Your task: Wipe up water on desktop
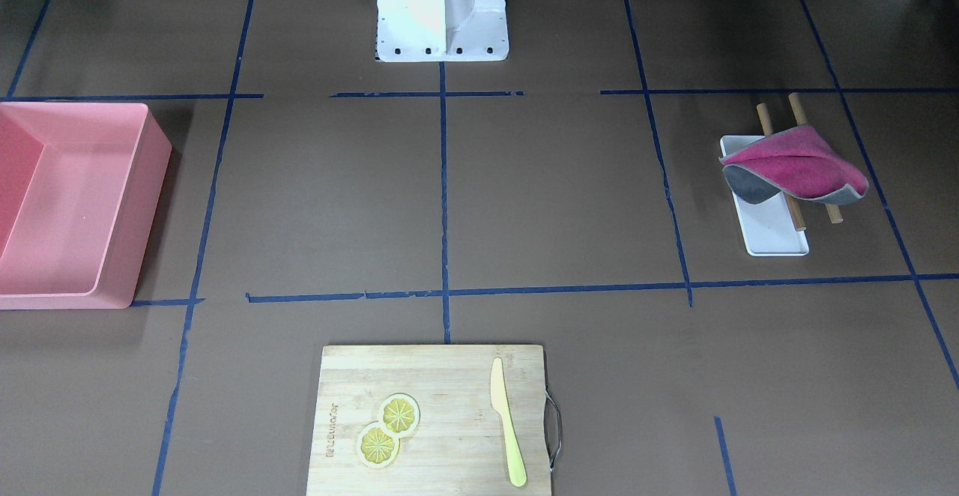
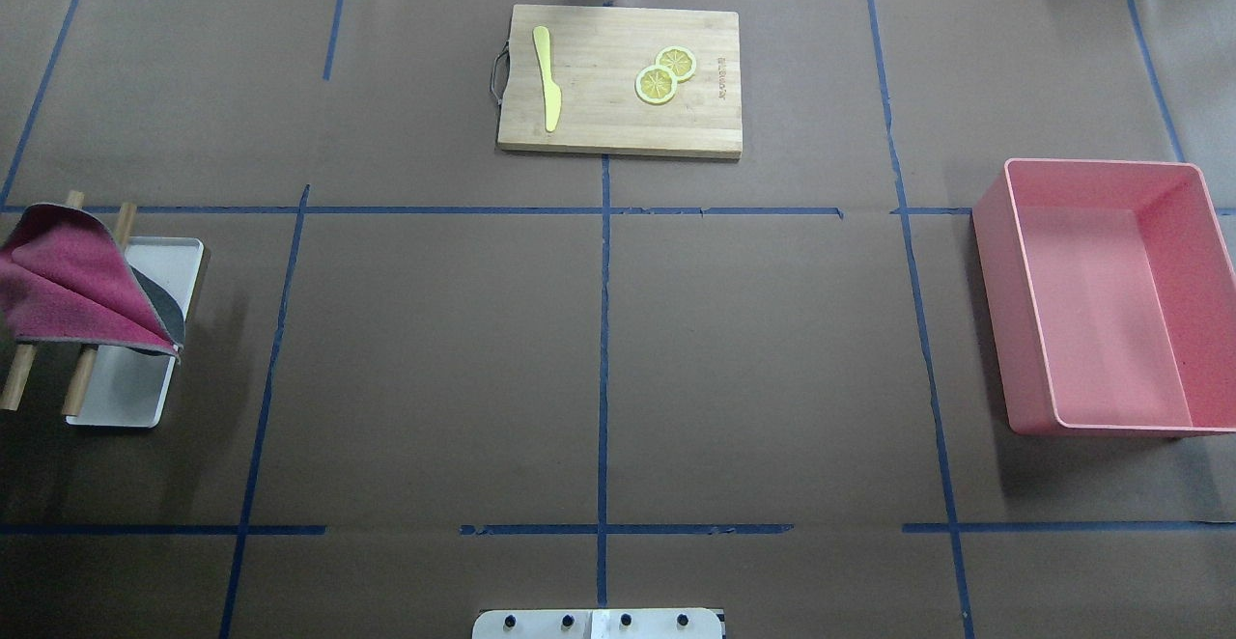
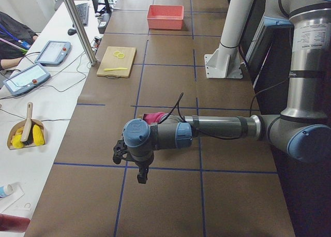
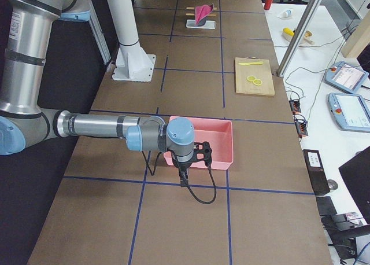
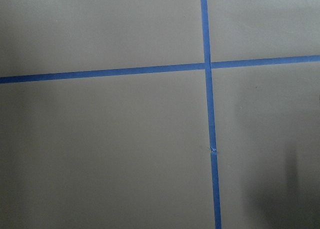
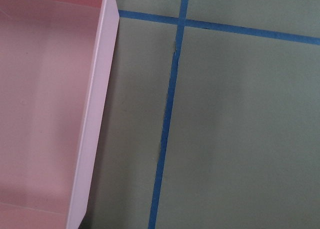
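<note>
The brown desktop [image 1: 554,196] with blue tape lines fills the overhead view [image 2: 772,349]; I see no water on it. A magenta and grey cloth [image 1: 794,170] hangs over two wooden rods above a small white tray [image 1: 775,237], at the left edge of the overhead view [image 2: 68,291]. My left gripper [image 3: 119,153] shows only in the exterior left view, hovering near the cloth [image 3: 153,117]; it is open. My right gripper [image 4: 204,152] shows only in the exterior right view, beside the pink bin [image 4: 202,139]; it is open.
A pink bin [image 2: 1101,296] stands on the right side of the overhead view; its wall shows in the right wrist view [image 6: 95,119]. A wooden cutting board [image 2: 618,79] with a yellow knife [image 2: 547,74] and two lemon slices [image 2: 664,74] lies at the far edge. The robot base [image 1: 442,9] is midway along the table's edge.
</note>
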You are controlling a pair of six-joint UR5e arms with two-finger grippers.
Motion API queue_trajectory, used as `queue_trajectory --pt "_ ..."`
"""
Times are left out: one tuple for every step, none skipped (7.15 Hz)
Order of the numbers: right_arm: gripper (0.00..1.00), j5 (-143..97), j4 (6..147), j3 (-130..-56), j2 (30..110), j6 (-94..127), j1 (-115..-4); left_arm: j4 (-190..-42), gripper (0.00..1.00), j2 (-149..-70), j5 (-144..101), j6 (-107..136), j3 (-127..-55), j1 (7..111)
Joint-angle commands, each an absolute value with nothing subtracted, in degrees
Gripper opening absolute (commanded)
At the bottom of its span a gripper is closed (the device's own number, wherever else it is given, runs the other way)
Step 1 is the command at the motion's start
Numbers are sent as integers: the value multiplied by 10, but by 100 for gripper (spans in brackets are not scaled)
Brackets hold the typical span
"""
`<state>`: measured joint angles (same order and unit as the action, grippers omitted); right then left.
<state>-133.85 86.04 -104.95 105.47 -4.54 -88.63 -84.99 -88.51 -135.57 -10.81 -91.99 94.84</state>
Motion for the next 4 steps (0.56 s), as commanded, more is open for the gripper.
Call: queue_trajectory --pt "100 -1339 860 -1049 1055 -46 -885 -851 100 -885 -1356 -109 -919 947" --pt "100 -1339 860 -1049 1055 -46 -883 -851 100 -885 -1357 -108 -918 940" --pt "100 -1339 860 -1049 1055 -46 -883 -850 100 -885 -1356 -109 -920 936" --pt "100 -1339 860 -1050 1054 -46 -883 -850 100 -885 -1356 -109 -923 936"
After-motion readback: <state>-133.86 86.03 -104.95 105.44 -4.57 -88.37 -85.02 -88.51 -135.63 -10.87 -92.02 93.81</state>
